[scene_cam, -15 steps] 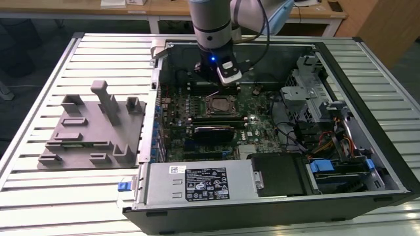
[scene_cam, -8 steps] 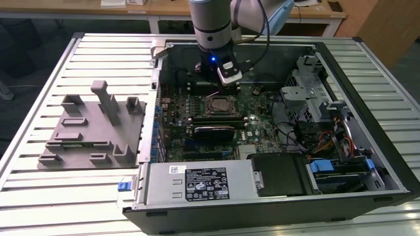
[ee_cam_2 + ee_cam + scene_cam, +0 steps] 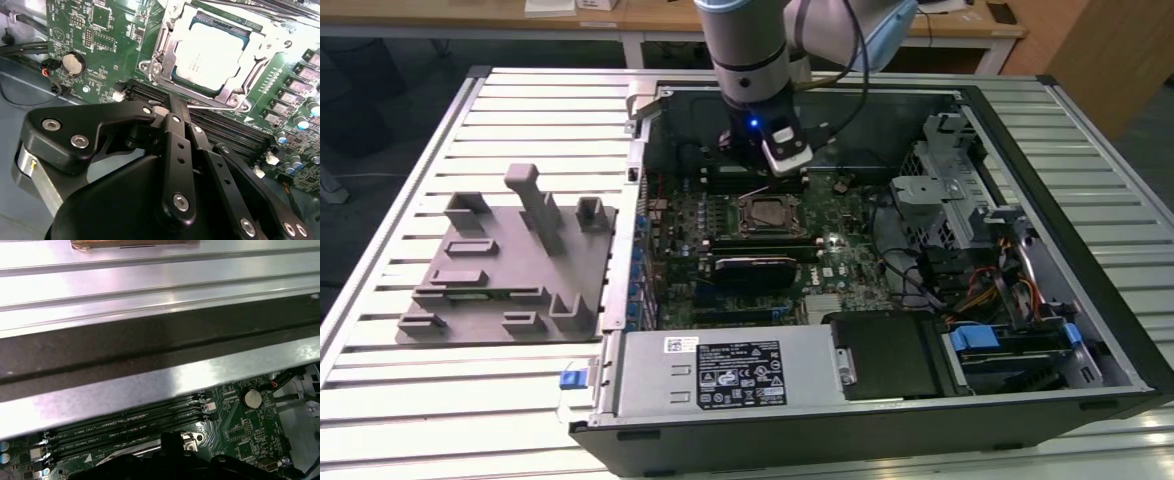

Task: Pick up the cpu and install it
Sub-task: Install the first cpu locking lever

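The cpu (image 3: pixel 210 50) already sits inside its socket frame (image 3: pixel 161 47). So my gripper (image 3: pixel 176 106) hovers just beside it, jaws pinched together, carrying nothing.

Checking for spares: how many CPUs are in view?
1. The cpu lies within the metal socket frame on the motherboard, near the board's middle in the exterior view. Others could be hidden behind the arm.

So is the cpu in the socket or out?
In. In the second wrist view the cpu lies flat inside the socket's metal frame on the motherboard.
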Controlling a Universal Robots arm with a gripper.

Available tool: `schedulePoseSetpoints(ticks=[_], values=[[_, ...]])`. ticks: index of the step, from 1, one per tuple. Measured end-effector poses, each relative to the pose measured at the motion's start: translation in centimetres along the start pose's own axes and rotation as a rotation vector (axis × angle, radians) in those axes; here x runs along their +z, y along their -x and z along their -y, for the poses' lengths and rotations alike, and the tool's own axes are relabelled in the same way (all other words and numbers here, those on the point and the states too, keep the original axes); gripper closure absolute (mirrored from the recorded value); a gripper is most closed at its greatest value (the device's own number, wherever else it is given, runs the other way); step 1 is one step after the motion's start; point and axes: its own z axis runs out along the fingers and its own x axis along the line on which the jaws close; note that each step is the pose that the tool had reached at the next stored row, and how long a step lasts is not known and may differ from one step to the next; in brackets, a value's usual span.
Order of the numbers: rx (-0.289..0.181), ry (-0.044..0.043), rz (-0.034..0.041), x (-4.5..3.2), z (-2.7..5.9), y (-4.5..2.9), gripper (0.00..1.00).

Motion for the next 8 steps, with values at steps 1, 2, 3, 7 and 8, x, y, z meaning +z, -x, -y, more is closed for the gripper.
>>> schedulePoseSetpoints(ticks=[1,2,3,7,8], values=[[0.0,0.0,0.0,0.05,0.02,-0.05,0.89],[0.0,-0.0001,0.0,0.08,0.04,-0.11,0.89],[0.0,-0.0002,-0.0001,0.1,0.04,-0.17,0.89],[0.0,-0.0002,0.0001,0.28,-0.03,-0.71,0.89],[0.0,-0.0001,0.0001,0.29,-0.03,-0.71,0.89]])
